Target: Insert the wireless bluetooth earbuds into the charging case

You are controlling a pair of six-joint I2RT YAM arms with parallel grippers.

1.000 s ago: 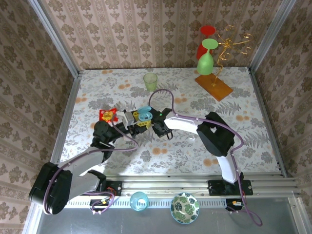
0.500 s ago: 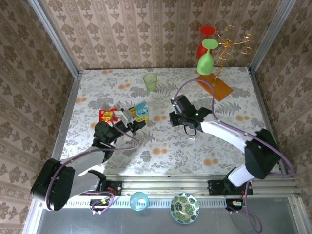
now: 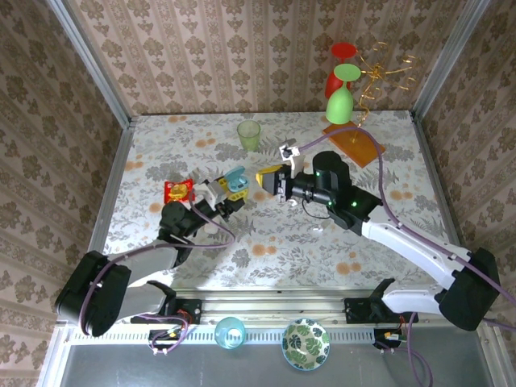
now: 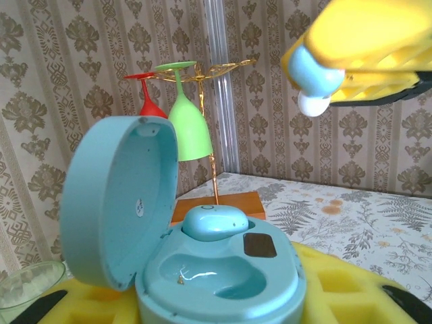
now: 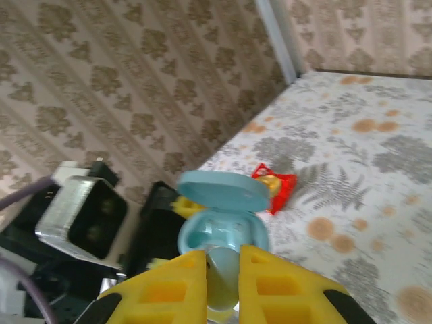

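**Right gripper swinging back to the open case with a bud in its fingers**

Top view: the left gripper is clamping the charging case, whose lid is open. The right gripper is pointing at the case from close by, with its fingertips just short of it. A second ago it was pressed right up against the case. Half a second ago it had pulled well away to its own side, so it is now coming in on a fresh approach. The green cup is standing well beyond both grippers.

Left wrist view: the case is sitting between the left gripper's yellow pads, and its lid is standing open on one side. A seated earbud is lying in the far well, while the empty well nearer the wrist is waiting. Above the case and apart from it, the right gripper's yellow fingers are pinching the held earbud, whose white tip is poking out.

Right wrist view: the fingers are closing tight on the bud, and the open case is lying straight ahead of the fingertips. A red packet is lying on the table farther out.

By my reading, one bud is in and the other is still to go. The next move will be lining the bud up over the free well and lowering it. A bud that is turned wrongly in the fingers may not seat.
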